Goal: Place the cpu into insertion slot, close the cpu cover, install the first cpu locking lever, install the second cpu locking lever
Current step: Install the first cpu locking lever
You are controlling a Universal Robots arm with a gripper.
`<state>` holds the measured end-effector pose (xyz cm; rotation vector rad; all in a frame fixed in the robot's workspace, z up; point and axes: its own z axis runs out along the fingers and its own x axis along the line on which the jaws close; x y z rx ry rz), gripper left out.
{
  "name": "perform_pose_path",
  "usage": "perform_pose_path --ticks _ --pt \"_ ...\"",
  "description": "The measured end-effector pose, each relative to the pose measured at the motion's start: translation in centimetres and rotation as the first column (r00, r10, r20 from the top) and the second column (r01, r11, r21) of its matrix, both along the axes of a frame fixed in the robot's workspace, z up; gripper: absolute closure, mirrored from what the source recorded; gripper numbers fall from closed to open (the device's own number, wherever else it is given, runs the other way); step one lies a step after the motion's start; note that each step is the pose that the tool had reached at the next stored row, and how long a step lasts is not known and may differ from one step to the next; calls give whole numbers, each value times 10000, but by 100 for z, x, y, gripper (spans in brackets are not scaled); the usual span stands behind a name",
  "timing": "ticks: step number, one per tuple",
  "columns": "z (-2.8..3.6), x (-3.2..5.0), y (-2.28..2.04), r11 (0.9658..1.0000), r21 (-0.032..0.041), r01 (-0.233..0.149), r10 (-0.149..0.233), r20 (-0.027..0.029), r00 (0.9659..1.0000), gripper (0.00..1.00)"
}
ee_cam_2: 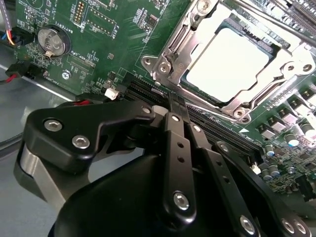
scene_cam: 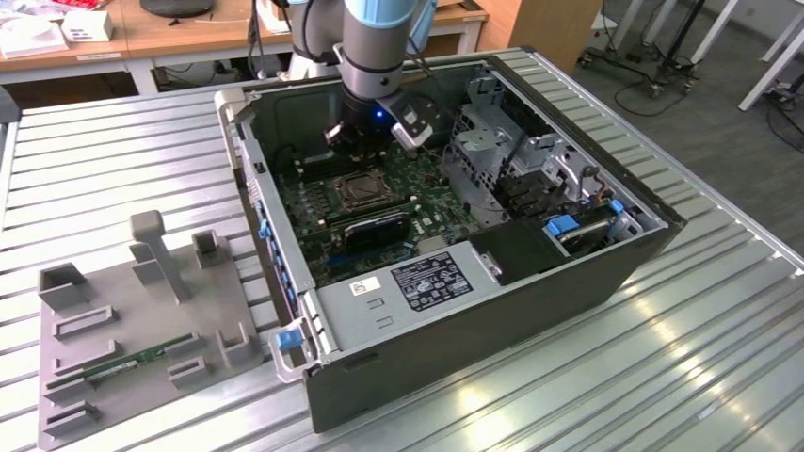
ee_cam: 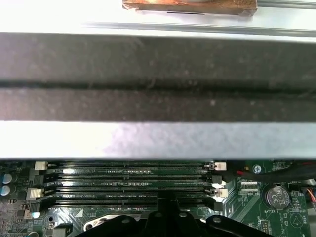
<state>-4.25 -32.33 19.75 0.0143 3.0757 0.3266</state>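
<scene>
- Inside the computer case (scene_cam: 503, 315), where's the cpu (ee_cam_2: 231, 66)?
- Seated in its socket (ee_cam_2: 150, 63), with the cpu cover (ee_cam_2: 173, 47) lying down around it. I'd judge it light, stiff and fragile, so hold it by the edges only. The cover's thin and springy.
- And the hand (ee_cam_2: 178, 111)?
- Fingers pressed together, gripping nothing, just beside the socket over the memory slots (ee_cam: 128, 182). Tight room: slots near, case walls all round.

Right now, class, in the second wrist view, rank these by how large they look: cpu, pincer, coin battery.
1. pincer, though it sits closest to the camera, which inflates it
2. cpu
3. coin battery
</scene>
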Motion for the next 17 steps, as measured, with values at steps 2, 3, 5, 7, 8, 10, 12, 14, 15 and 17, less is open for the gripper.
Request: perform_pose_path --ticks 2,3,5,7,8,10,12,14,15,17 --pt "9 0 4 10000 0 0 0 0 10000 89" --pt "12 -1 6 10000 -3 1 -1 0 10000 89" --pt "16 0 20 10000 -25 0 0 0 10000 89" --pt "16 0 45 10000 -73 0 0 0 10000 89" --pt "16 0 57 10000 -100 0 0 0 10000 89" --pt "17 0 80 9998 -174 -1 1 -1 10000 89" --pt "14 1 98 9997 -238 1 -1 3 10000 89" --pt "15 0 97 9996 -283 -1 1 1 10000 89" --pt "16 0 98 9996 -298 -1 1 0 10000 89" --pt "16 0 98 9995 -306 0 0 0 10000 89"
